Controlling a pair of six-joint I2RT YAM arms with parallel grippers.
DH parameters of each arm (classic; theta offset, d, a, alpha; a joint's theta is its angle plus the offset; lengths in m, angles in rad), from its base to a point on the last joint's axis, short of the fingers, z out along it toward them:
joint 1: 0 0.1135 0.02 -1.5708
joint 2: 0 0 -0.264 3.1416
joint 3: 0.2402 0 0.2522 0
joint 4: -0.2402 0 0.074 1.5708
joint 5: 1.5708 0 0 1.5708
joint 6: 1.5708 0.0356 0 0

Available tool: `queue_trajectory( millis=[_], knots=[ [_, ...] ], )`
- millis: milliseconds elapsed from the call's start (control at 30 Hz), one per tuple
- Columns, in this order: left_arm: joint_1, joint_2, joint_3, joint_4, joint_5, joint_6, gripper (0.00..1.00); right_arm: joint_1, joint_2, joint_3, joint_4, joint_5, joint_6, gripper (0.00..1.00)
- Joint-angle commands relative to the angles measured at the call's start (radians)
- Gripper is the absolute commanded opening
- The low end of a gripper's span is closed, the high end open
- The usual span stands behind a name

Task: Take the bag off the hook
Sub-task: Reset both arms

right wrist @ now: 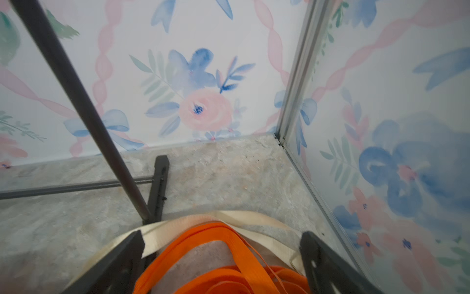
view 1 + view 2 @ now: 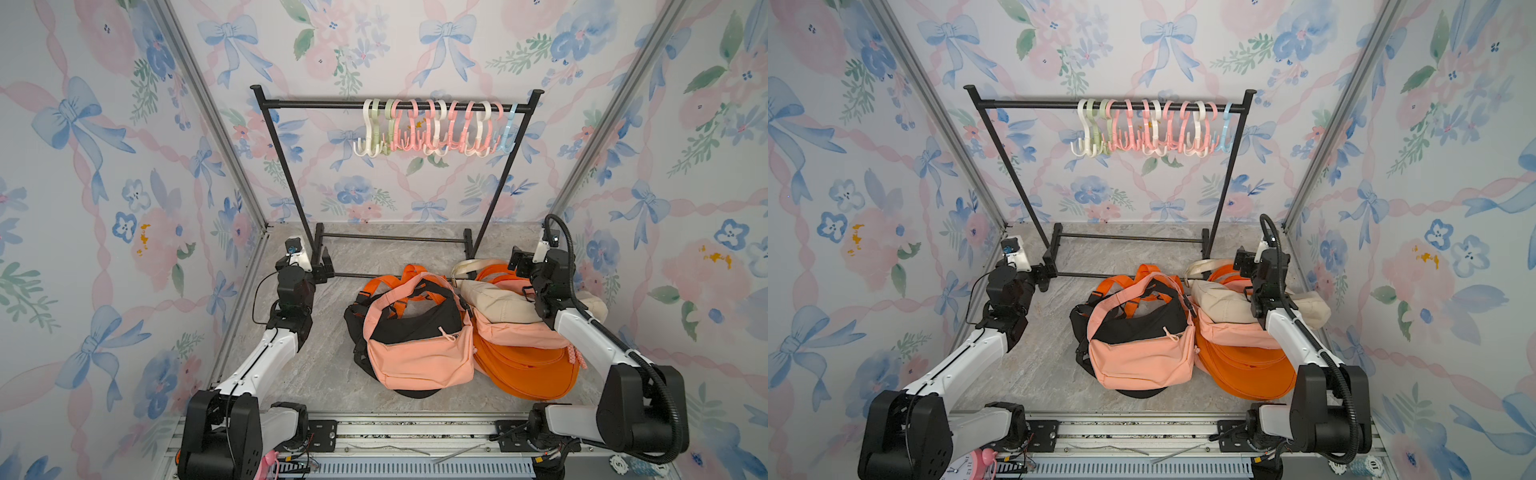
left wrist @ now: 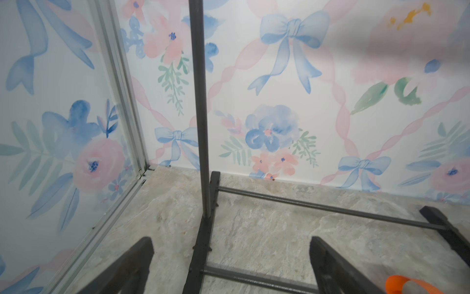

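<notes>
Bags (image 2: 419,353) on floor (image 2: 316,374): two peach, orange, beige, black.

Cannot count the hooks (image 2: 436,124) on the rail (image 2: 332,104), too closely overlapped in both top views. Can make out only slivers of the black bag (image 2: 415,323) beneath the peach bag (image 2: 419,357), and only parts of the orange bag (image 2: 528,376) and beige bag (image 2: 494,305) at the right, under the right arm (image 2: 582,328). Can see, in the wrist views, only the finger ends of the left end effector (image 3: 230,240) and right end effector (image 1: 221,233), cut off at the frame edge.
</notes>
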Motion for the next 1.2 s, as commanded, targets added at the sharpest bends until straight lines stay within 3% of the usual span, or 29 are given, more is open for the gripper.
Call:
queue_trajectory(
  millis=[0,167,433,533,633,733,833,1067,1167],
  knots=[
    [0.034,0.032,-0.059,0.117,0.068,0.069,0.98,-0.076,-0.017,-0.083,0.127,-0.032,0.081,0.97],
    [0.056,0.111,-0.108,0.156,0.143,0.119,0.98,-0.086,-0.004,-0.253,0.269,0.012,0.047,0.97],
    [0.061,0.181,-0.192,0.286,0.148,0.124,0.98,-0.003,-0.079,-0.328,0.306,0.078,-0.032,0.97],
    [0.067,0.180,-0.186,0.265,0.149,0.121,0.98,0.043,-0.103,-0.352,0.308,0.105,-0.074,0.97],
    [0.068,0.199,-0.147,0.100,0.144,0.132,0.98,0.066,-0.147,-0.378,0.246,0.116,-0.079,0.97],
    [0.067,0.215,-0.213,0.196,0.136,0.142,0.98,0.056,-0.126,-0.439,0.361,0.135,-0.073,0.97],
    [0.068,0.248,-0.182,0.219,0.165,0.115,0.98,0.045,-0.095,-0.413,0.326,0.106,-0.071,0.97],
    [0.092,0.315,-0.191,0.300,0.194,0.104,0.98,0.041,-0.071,-0.478,0.505,0.022,0.022,0.96],
    [0.095,0.357,-0.188,0.328,0.192,0.098,0.98,0.041,-0.005,-0.438,0.484,0.011,0.019,0.97]
  ],
)
